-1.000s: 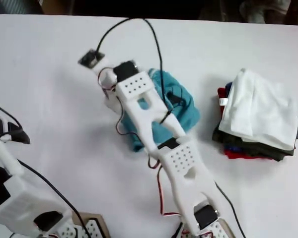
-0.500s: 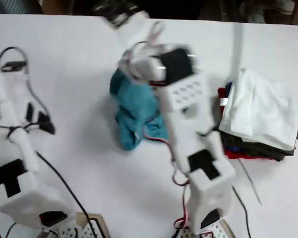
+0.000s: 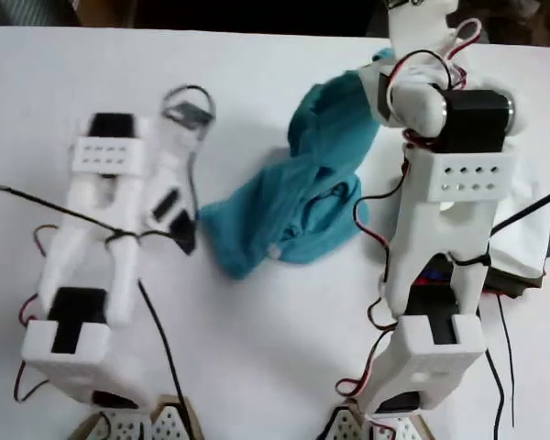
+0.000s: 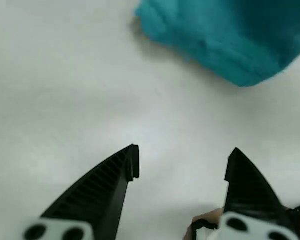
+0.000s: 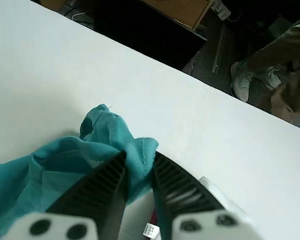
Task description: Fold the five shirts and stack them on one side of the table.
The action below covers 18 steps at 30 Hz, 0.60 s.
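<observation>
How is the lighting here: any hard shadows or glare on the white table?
High view: even light, only a soft shadow on the table beside the teal shirt. Left wrist view: faint shadow along the teal shirt's edge, no glare. Right wrist view: table bright, soft shadow under the teal shirt, room behind dark.

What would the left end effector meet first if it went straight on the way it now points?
Probably the teal shirt, beyond a strip of bare table; depth is unclear.
</observation>
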Each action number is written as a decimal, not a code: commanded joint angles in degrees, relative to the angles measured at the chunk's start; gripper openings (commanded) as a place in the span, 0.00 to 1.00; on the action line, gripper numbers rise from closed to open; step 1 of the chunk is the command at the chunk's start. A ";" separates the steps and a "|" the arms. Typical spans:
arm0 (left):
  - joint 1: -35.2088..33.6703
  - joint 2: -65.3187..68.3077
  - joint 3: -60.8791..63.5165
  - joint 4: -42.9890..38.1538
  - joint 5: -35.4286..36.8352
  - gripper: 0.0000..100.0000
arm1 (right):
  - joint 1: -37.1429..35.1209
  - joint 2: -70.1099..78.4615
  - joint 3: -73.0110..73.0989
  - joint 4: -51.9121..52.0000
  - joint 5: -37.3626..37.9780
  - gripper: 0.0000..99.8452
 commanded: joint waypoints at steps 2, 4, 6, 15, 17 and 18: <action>6.15 -0.97 5.14 0.35 -2.55 0.30 | 0.66 -3.47 -2.20 0.31 0.09 0.02; 7.74 -0.88 7.25 -0.53 -3.78 0.30 | 0.48 -3.47 -2.20 0.31 0.09 0.02; 8.88 -0.97 9.27 -3.43 -4.57 0.30 | 0.22 -3.47 -2.20 0.31 0.09 0.02; 13.98 -0.97 14.20 -14.68 -4.57 0.29 | 0.66 -3.47 -2.20 0.31 0.09 0.02; 15.03 -1.05 15.08 -16.97 -2.90 0.29 | 0.66 -3.47 -2.11 0.31 0.09 0.02; 15.38 -1.05 15.25 -18.37 -1.58 0.29 | 0.66 -3.38 -2.11 0.31 0.09 0.02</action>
